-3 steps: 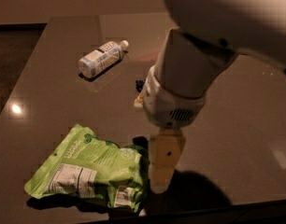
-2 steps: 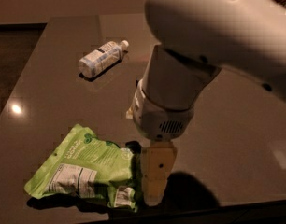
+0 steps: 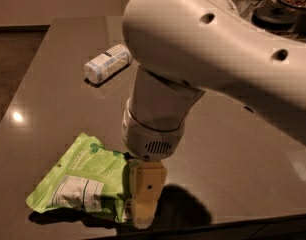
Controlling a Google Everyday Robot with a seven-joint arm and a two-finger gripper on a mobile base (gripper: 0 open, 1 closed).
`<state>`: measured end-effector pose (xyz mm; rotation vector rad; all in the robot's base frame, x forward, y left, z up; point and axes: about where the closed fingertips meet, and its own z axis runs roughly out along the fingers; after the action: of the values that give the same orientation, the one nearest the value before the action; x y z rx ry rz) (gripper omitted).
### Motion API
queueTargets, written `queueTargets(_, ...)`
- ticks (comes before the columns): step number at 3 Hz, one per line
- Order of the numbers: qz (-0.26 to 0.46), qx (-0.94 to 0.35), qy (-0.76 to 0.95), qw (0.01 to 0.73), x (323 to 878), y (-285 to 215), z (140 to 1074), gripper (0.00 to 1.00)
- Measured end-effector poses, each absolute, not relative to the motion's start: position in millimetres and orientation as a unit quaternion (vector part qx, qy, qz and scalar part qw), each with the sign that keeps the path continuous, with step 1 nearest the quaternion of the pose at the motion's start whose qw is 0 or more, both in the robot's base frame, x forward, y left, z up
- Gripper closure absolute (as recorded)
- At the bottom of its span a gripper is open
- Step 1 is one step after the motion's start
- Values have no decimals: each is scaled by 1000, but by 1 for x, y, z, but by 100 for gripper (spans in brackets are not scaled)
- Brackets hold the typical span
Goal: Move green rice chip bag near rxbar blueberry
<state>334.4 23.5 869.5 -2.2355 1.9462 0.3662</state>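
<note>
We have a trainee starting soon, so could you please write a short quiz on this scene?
1. True or false: the bottle stands upright on the table.
2. Which is nearest the gripper? A) bottle B) bag C) both equally far
3. Fill in: as the camera sees it, the gripper is down at the bag's ___ edge.

Key: 1 false, it lies on its side; 2 B; 3 right.
</note>
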Motion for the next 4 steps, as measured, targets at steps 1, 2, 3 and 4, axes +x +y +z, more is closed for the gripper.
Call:
queueTargets(1,121,-742,657,59,336,28,862,18)
queueTargets(2,117,-737,664,47,339,28,861,41)
queueTargets(3,107,-722,682,48,357,16,871,65)
queueTargets(4,87,-705,701,61,383,-2,886,88)
